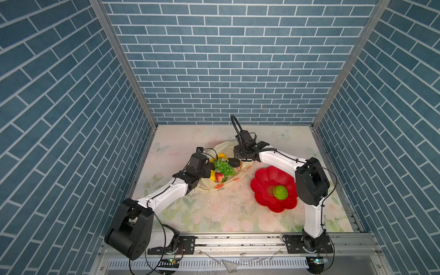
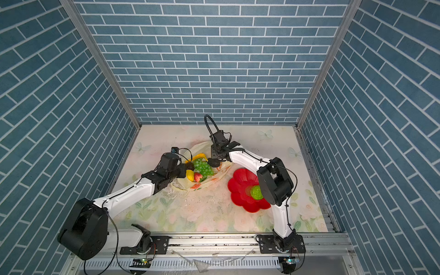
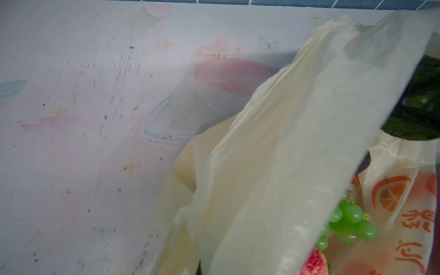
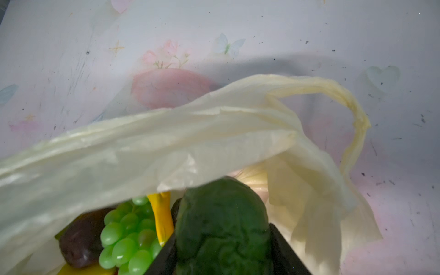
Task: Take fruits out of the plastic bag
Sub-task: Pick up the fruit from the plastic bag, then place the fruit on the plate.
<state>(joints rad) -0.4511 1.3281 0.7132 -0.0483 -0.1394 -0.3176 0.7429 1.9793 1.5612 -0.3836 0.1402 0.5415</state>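
Note:
The plastic bag lies open mid-table with fruits inside: green grapes, a yellow banana, a red strawberry, a yellow lemon and a dark avocado. My right gripper is shut on a green avocado at the bag's mouth, beside the grapes. At the bag's left rim, my left gripper is shut on the film, which hides its jaws in the left wrist view.
A red flower-shaped plate sits right of the bag and holds a bumpy green citrus. The right arm's elbow hangs over the plate's right side. Blue brick walls enclose the table on three sides.

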